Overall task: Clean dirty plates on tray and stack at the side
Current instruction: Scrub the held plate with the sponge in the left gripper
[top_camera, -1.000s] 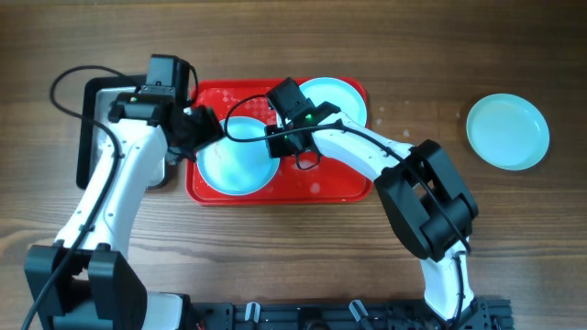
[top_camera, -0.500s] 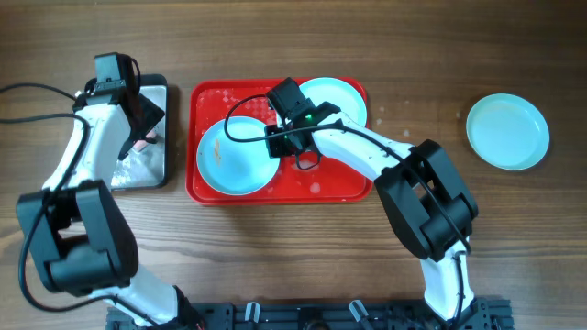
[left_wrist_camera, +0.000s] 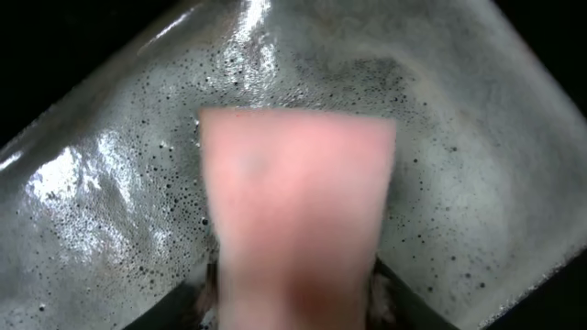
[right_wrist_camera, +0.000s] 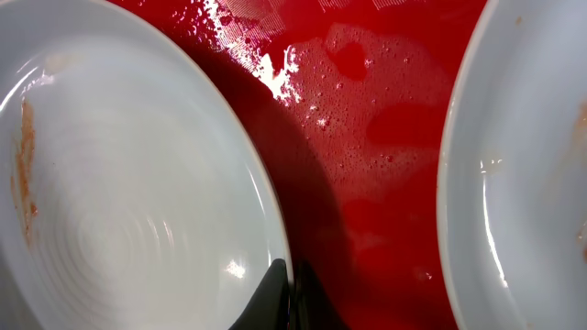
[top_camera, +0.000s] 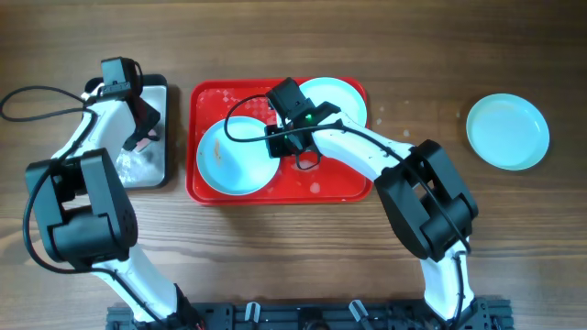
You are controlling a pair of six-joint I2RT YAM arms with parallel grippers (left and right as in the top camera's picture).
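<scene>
On the red tray [top_camera: 321, 188], right end effector [right_wrist_camera: 289, 289] sits clenched at rim of dirty plate [top_camera: 234, 160], likely steadying it. Over soapy pan [top_camera: 151, 170], left end effector [top_camera: 139, 136] straddles pink sponge [left_wrist_camera: 298, 211], presumably for suds; grip cannot be told

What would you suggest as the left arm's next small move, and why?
Probably lift the pink sponge out of the soapy pan toward the smeared plate: the sponge looks gripped in the left end effector, and the right end effector pinches that plate's rim.
</scene>
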